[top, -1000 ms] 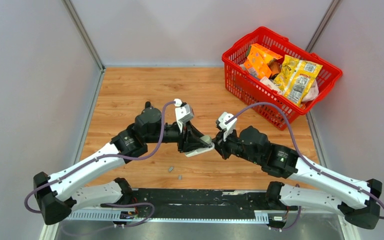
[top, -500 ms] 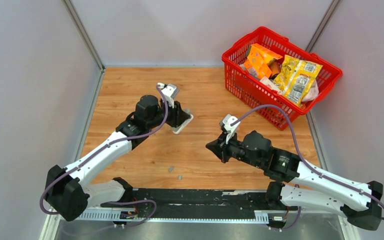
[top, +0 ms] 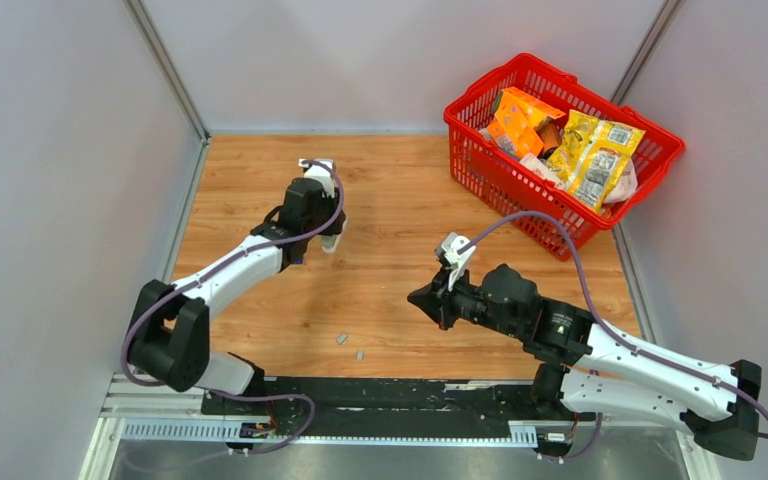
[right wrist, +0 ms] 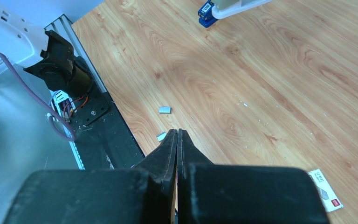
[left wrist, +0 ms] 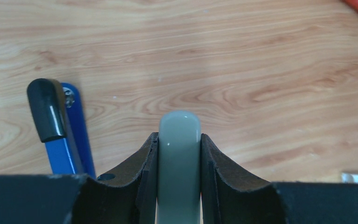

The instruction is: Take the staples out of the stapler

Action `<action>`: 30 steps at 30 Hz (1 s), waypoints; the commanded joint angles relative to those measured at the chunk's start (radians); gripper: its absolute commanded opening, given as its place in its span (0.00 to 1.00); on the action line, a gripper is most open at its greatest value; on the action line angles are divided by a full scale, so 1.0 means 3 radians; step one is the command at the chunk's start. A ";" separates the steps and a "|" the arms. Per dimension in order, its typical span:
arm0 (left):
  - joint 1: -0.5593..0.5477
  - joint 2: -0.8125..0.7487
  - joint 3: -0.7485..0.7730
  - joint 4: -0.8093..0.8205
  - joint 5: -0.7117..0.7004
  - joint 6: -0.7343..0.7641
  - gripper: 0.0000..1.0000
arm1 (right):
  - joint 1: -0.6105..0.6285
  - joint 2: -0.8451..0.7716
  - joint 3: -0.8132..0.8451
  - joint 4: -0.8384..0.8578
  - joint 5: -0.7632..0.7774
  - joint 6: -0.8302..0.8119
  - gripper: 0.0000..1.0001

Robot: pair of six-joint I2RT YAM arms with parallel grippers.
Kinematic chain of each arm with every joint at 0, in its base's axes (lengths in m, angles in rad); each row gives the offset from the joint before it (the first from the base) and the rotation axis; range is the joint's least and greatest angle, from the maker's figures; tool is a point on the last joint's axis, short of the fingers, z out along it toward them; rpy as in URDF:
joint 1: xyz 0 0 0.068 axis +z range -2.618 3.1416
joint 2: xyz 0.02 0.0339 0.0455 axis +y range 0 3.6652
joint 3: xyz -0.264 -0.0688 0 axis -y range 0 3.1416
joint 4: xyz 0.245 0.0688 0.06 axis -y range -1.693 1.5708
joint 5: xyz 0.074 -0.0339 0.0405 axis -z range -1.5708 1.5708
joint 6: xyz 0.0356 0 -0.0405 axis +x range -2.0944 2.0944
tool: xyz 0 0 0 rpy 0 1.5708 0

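**A:** What is lying nearest the arm bases?

**B:** Two short strips of staples are lying on the wooden table close to its near edge. They are just beside each other and touching neither arm. They are small, and their long axes are running at different angles.

**A:** Which tool is sitting closer to them?

**B:** The right gripper. It is hovering over the middle of the table with its tip pointing left. In its wrist view the strips are lying just ahead of the fingertips, a little to their left. Its fingers are pressing flat together with nothing between them. A small white printed box is lying off to its right.

**A:** And the stapler?

**B:** The stapler is hanging further back, over the left half of the table and well apart from the strips. The left gripper is clamping its pale grey body on both sides. The long axis is running straight out between the fingers, with the rounded end poking forward. A separate blue stapler with a black tip is lying on the table to one side. The grey stapler is not touching the wood.

**A:** So what is the next move turning on?

**B:** Judging by the loose strips, the unloading is looking largely done. Any picking up is falling to the right arm, which would be reaching near and left

**A:** Anything beyond?

**B:** A red basket of snack packets is sitting in the far right corner
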 commanded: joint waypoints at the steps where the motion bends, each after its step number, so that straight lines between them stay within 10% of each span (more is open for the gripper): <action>1: 0.0144 0.0236 0.0189 0.0245 -0.0176 -0.0060 0.00 | 0.0007 0.0034 -0.0032 0.0244 -0.0106 0.0064 0.00; 12: 0.0415 0.0987 0.0475 0.0255 -0.0156 -0.0055 0.04 | 0.0007 0.0192 -0.0048 0.0346 -0.0204 0.0079 0.00; 30: 0.0441 0.1126 0.0501 0.0291 -0.0289 0.0022 0.66 | 0.0007 0.0274 -0.0043 0.0341 -0.0204 0.0110 0.01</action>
